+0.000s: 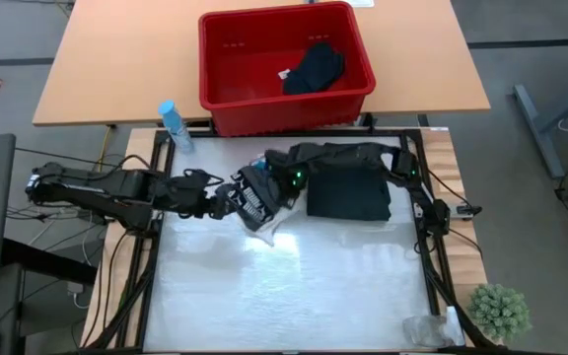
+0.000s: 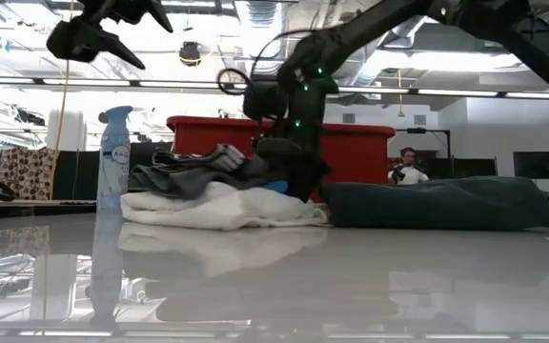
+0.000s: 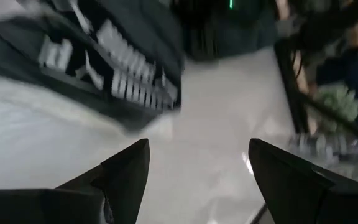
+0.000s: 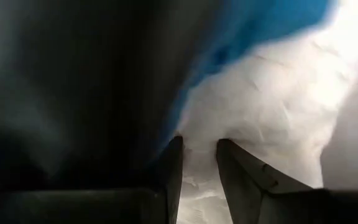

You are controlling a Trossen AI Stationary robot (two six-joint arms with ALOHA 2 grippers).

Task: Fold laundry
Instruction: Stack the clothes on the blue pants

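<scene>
A pile of laundry lies mid-table. A white garment (image 2: 217,210) is at the bottom, a dark grey one with a white pattern (image 1: 254,197) is on top, and a small teal one (image 4: 260,25) shows between them. A folded dark garment (image 1: 348,192) lies to its right. My right gripper (image 4: 199,143) points down at the pile's right side, its fingers a narrow gap apart. My left gripper (image 3: 197,146) is open and raised, left of the pile, with nothing between its fingers. My right gripper comes from above at the spot where the white garment (image 4: 272,93) meets the teal and dark ones. White cloth shows through the gap between its fingers (image 4: 173,168). The fingertips touch the cloth.
A red basket (image 1: 264,104) holding a black garment (image 1: 316,69) stands on the wooden table beyond the far edge. A blue spray bottle (image 1: 174,123) stands at the far left corner. A small plant (image 1: 501,311) and crumpled plastic (image 1: 427,330) sit at the near right.
</scene>
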